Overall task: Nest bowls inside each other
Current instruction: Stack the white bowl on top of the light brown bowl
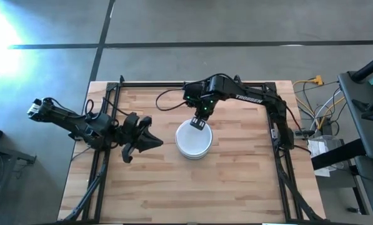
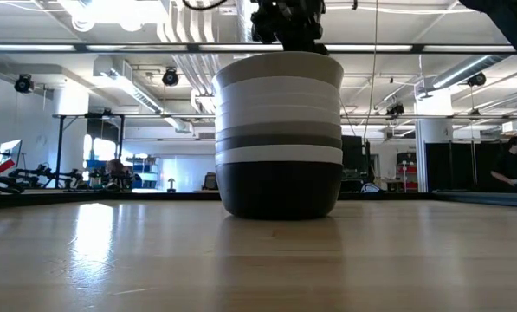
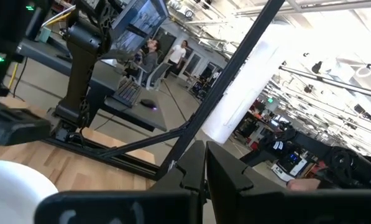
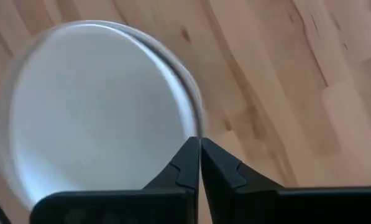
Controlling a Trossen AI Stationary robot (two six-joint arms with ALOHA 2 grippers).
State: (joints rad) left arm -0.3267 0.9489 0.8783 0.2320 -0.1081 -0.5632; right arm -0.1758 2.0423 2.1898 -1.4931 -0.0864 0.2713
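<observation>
A stack of nested bowls stands mid-table, resting on its black bottom bowl, with a grey one and white ones above it. The topmost bowl is white. My right gripper is shut and points down over the far part of the stack's top rim. My left gripper is shut, left of the stack and above the table, pointing toward it; its fingers hold nothing, and the white top bowl shows at the edge of its wrist view. My right gripper's shut fingertips stand right at the top white bowl's rim, coming from above. Nothing shows between the fingers. Whether the tips touch the rim, I cannot tell.
A black frame runs along the table's far edge and down both sides. Cables and boxes lie past the right edge. Bare wood stretches between the stack and the near edge.
</observation>
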